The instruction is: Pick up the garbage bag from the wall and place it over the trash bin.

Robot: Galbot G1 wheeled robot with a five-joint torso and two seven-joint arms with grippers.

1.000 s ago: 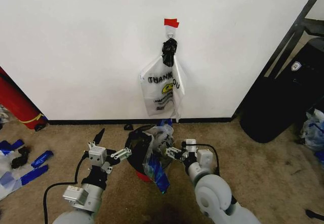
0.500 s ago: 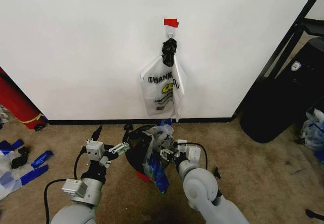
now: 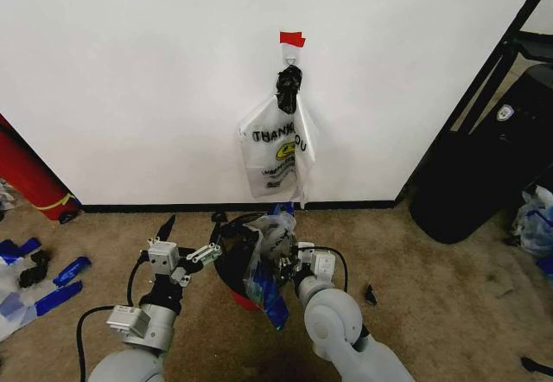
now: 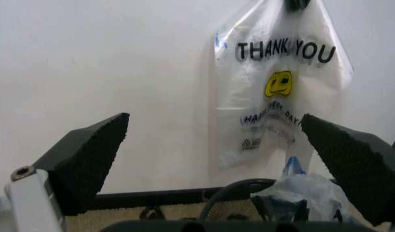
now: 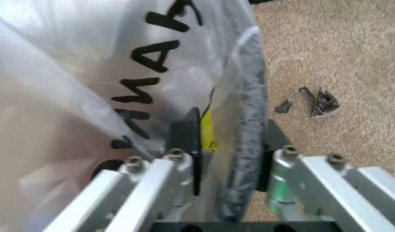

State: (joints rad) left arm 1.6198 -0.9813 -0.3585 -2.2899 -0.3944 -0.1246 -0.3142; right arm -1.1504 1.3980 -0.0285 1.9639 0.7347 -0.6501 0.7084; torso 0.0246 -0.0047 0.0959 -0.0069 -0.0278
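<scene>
While the left pincer (image 3: 192, 242) hung apart beside the trash bin (image 3: 236, 252), the right pincer (image 3: 287, 265) was seemingly closing on the garbage bag (image 3: 268, 270) at its rim.

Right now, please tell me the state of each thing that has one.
garbage bag: draped over the bin, being gripped at the rim
trash bin: upright on the carpet
"THANK YOU" bag: hanging on the wall hook
left tool: open, beside the bin
right tool: closing on the garbage bag

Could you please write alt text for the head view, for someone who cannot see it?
Both grippers flank the trash bin on carpet: the right gripper is closing on the garbage bag at the rim, the left gripper open beside it. Another bag hangs on the wall.
</scene>
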